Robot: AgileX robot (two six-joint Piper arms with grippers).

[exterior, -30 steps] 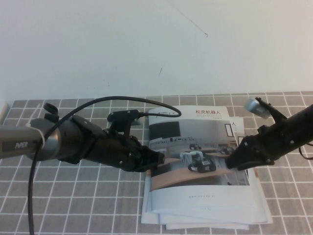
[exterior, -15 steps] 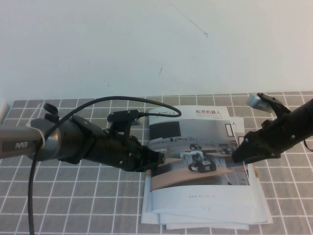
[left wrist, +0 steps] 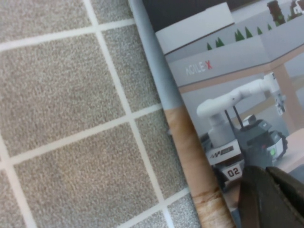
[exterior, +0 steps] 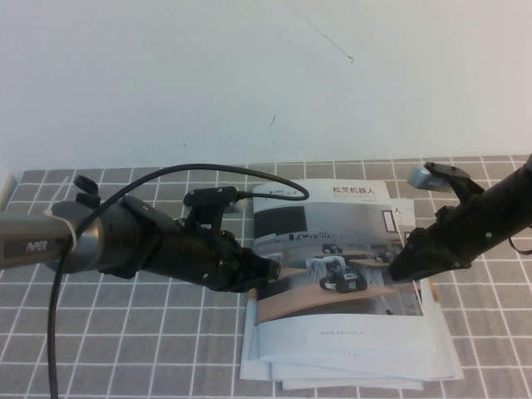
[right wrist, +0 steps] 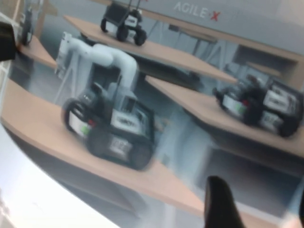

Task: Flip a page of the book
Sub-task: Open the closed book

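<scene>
The book lies closed on the grey tiled cloth, cover photo up, on top of a few loose booklets whose white edges fan out past its near edge; no page shows yet. The left gripper sits at the book's left edge, the spine side, its dark tip low against the cover in the left wrist view, most likely to pin the book so it cannot slide or lift when the cover is pulled; its fingers are together. The right gripper is at the book's right edge, the free side, where a leaf can be caught. The right wrist view looks close down on the cover, with one dark finger just above the paper and another at the frame corner, so the fingers look parted with nothing between them yet.
</scene>
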